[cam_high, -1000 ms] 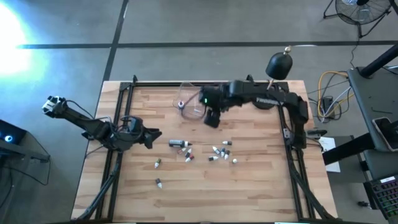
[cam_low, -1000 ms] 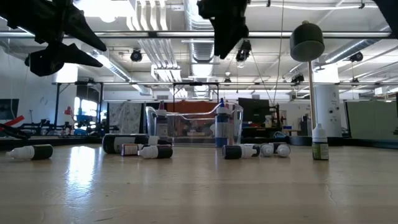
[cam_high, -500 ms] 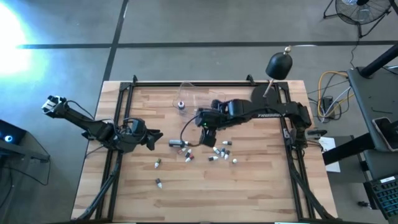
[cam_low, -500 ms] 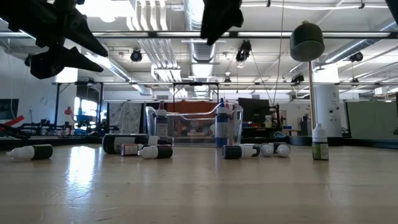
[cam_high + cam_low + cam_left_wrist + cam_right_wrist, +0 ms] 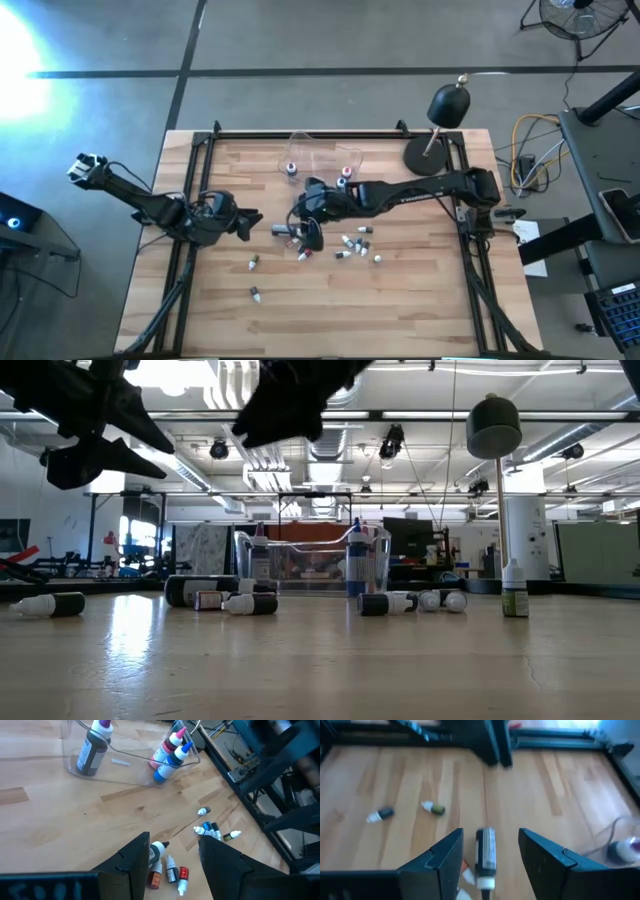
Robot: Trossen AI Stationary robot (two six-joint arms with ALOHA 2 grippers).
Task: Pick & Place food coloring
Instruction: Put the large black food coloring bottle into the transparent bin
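**Right arm over the little bottles**

The right gripper [image 5: 309,228] hangs above the middle of the worktop [image 5: 400,300]. Its fingers [image 5: 445,860] are open and hold nothing. A dark bottle [image 5: 486,852] lies flat right under the gap. More small bottles [image 5: 355,245] lie close by on the wood. Three bottles [image 5: 167,755] stand in the clear tub [image 5: 125,767]. The left gripper [image 5: 243,222] waits near the left edge, fingers open and empty.
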